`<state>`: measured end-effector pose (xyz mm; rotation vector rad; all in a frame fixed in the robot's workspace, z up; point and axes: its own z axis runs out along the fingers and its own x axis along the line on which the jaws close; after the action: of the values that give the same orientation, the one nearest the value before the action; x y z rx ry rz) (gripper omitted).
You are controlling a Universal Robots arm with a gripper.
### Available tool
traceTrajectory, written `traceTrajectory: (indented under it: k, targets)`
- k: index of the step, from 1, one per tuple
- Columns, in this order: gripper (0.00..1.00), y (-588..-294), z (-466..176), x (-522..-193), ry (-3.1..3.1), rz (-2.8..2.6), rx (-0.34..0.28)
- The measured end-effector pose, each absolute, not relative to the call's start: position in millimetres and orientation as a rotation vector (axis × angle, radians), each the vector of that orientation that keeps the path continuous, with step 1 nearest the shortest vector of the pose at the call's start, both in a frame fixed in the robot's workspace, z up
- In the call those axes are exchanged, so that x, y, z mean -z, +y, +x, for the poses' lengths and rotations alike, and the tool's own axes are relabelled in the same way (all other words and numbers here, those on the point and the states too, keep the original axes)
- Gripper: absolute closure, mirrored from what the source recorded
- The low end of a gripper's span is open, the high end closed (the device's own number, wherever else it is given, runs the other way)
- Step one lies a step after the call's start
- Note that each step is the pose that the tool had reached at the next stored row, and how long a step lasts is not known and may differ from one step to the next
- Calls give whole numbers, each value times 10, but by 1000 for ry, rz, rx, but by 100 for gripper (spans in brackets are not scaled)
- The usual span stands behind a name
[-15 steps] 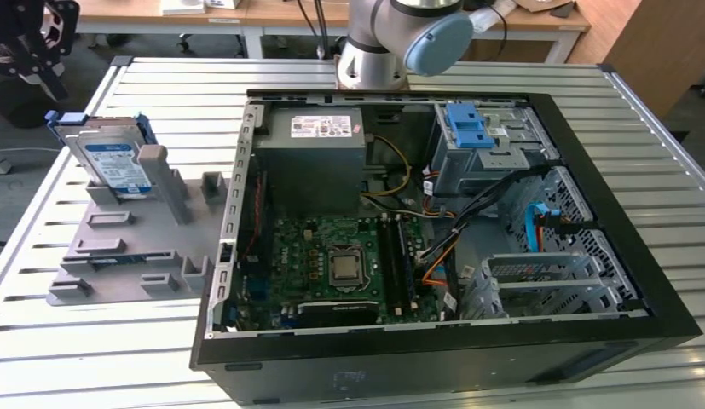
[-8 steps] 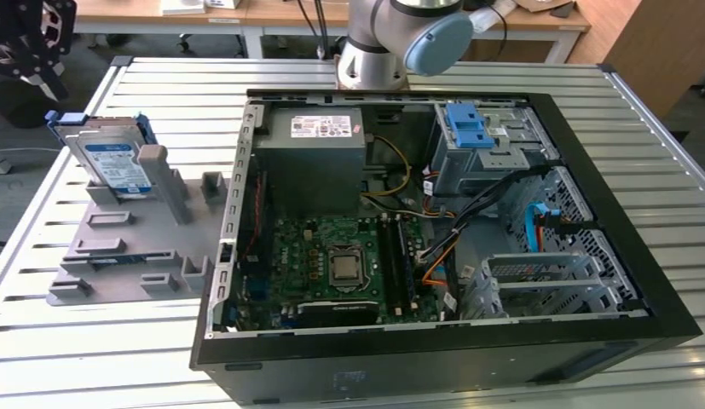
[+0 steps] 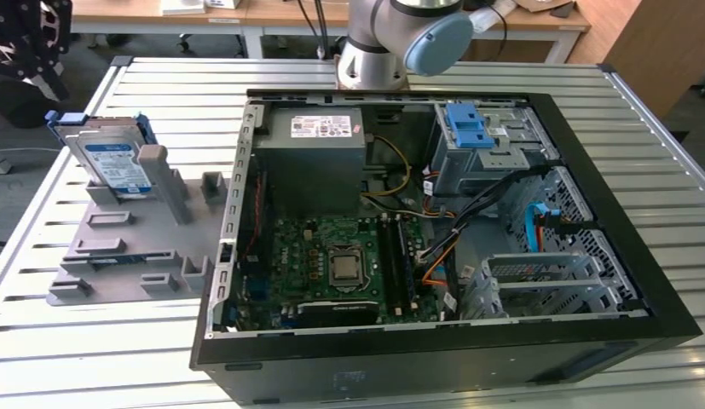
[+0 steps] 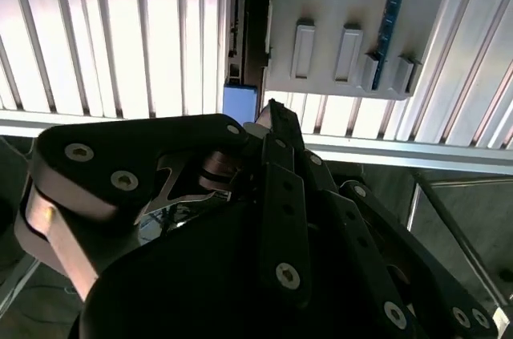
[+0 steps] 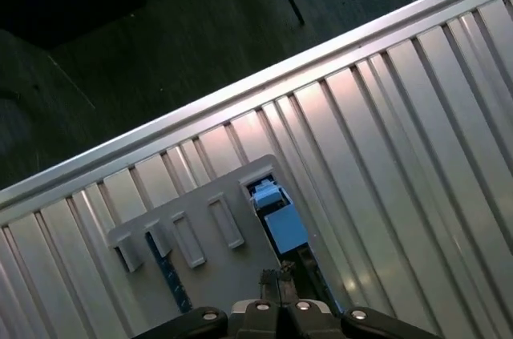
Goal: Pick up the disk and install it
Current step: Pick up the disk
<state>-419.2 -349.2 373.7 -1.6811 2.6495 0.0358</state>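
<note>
While the disk (image 3: pixel 111 158) stands on edge in a grey holder (image 3: pixel 124 247) at the exterior view's left, nothing grips it. Its label faces outward, blue rails run along its edges, and it rests against an upright post of the holder. The holder lies on the slatted metal surface (image 3: pixel 79 349), just beside an open computer case (image 3: pixel 443 336). Inside the case sit a grey power supply (image 3: pixel 326 149), a green circuit board (image 3: pixel 318 264) and a blue latch (image 3: pixel 471 128) on a metal cage. The arm (image 3: pixel 386 43) rises from the far edge of the surface, behind the case.

In the second wrist view, the camera looks down past the black links of the end effector (image 4: pixel 272 106). Its fingertips seem pressed together with nothing between them, though the angle makes this hard to judge. Beyond the tips, the disk (image 4: pixel 240 26) shows edge-on as a dark strip with blue rail ends, set along one side of the holder (image 4: pixel 337 2). The slats of the surface (image 4: pixel 120 34) lie bright beneath.

In the first wrist view, the end effector (image 5: pixel 276 275) again shows its tips drawn together and empty. They hang above the holder (image 5: pixel 232 271), near the blue-capped upper edge of the disk (image 5: pixel 284 228) and apart from it. The surface (image 5: pixel 401 155) runs diagonally, with dark floor (image 5: pixel 120 50) past its rim.
</note>
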Motion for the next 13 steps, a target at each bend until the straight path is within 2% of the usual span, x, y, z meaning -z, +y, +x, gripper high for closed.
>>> traceTrajectory:
  k: [13]
  targets:
    - [89,-3492,-4192,-3725,2447,-1969,-36]
